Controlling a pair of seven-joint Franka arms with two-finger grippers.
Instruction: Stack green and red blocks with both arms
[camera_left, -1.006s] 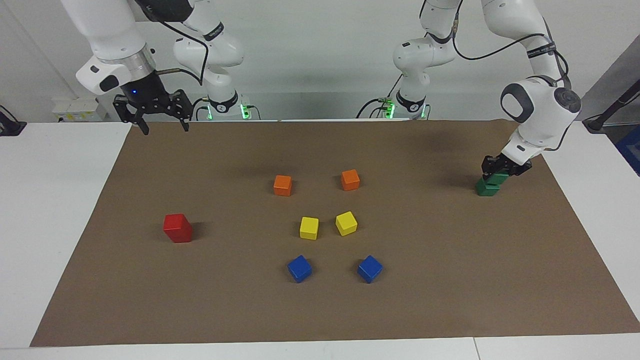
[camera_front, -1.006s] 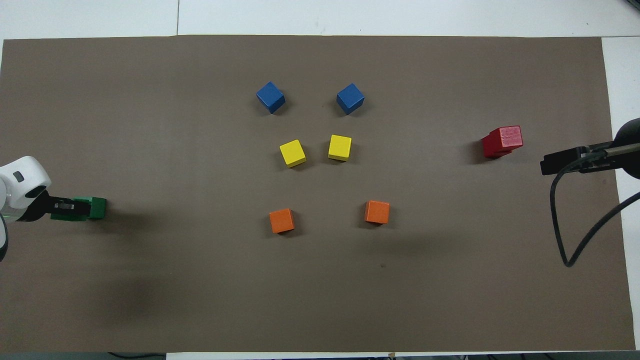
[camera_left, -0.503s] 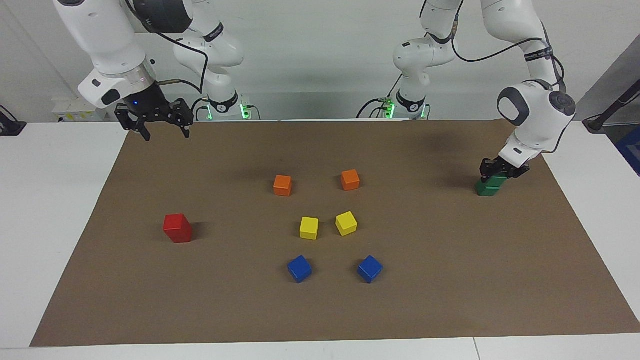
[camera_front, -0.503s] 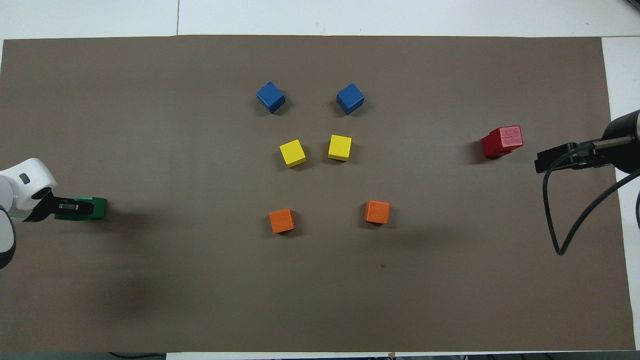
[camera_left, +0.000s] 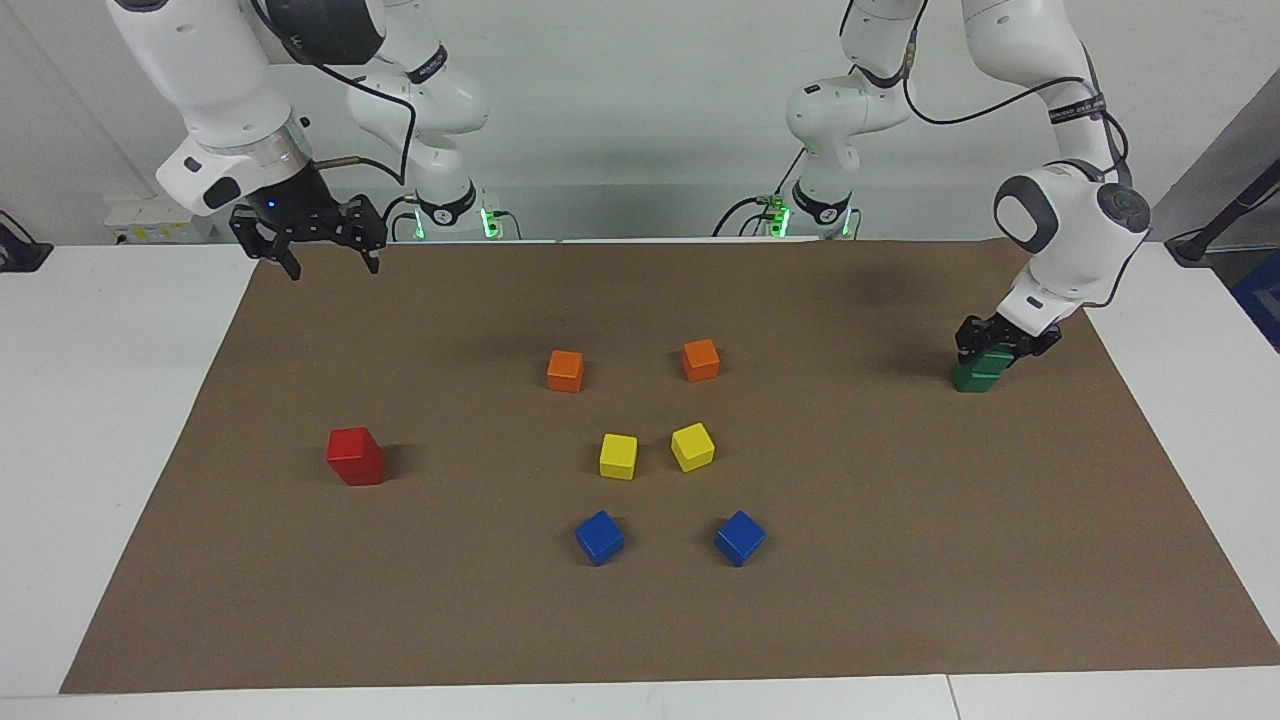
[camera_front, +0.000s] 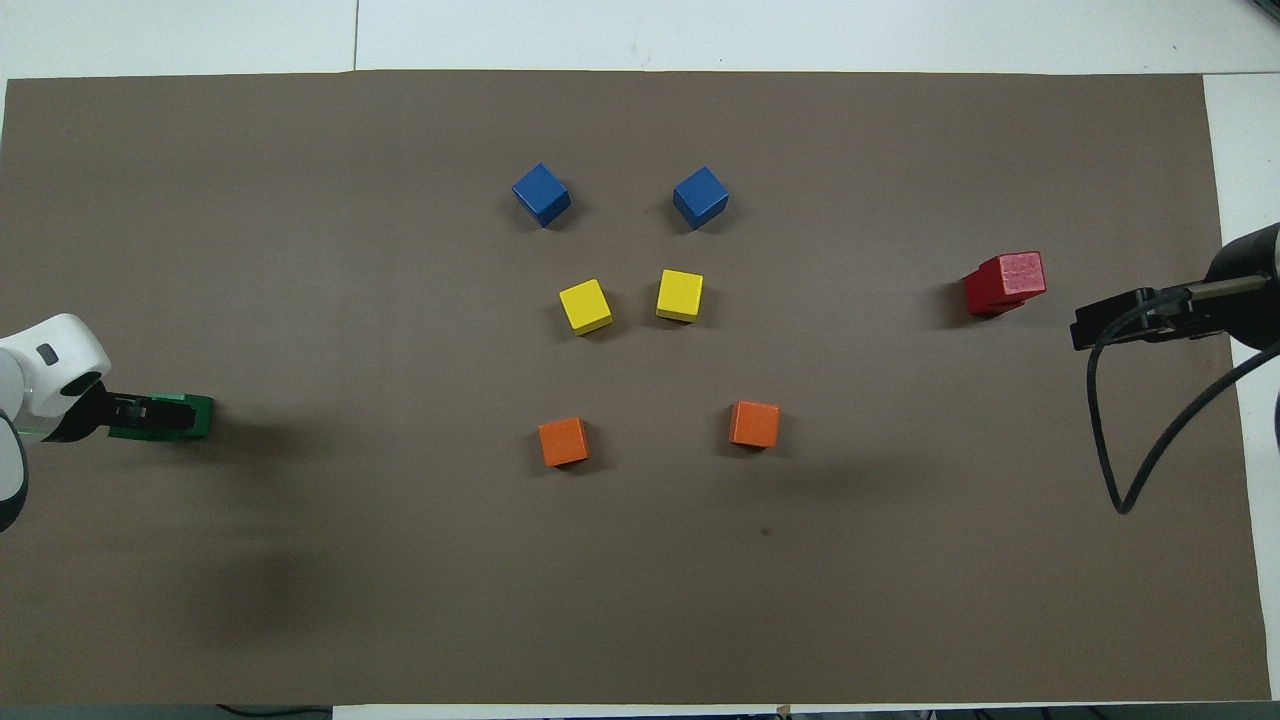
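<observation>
Since a second ago the left gripper (camera_left: 996, 347) has opened wide, letting go of the upper dark green glossy cube (camera_left: 990, 357) atop its twin (camera_left: 972, 378) near the brown mat's (camera_front: 300, 600) nine-o'clock edge overhead, while the right gripper (camera_left: 325, 262) waits spread open, near the stacked bright red glossy cubes (camera_left: 355, 456).

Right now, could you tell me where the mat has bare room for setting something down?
Bare mat lies between the blue cubes and the table's edge away from the robots, and between the orange cubes and the robots. Crowded: the centre with the yellow cubes, the red stack, and the green stack under the left gripper. The right gripper waits, open.
</observation>
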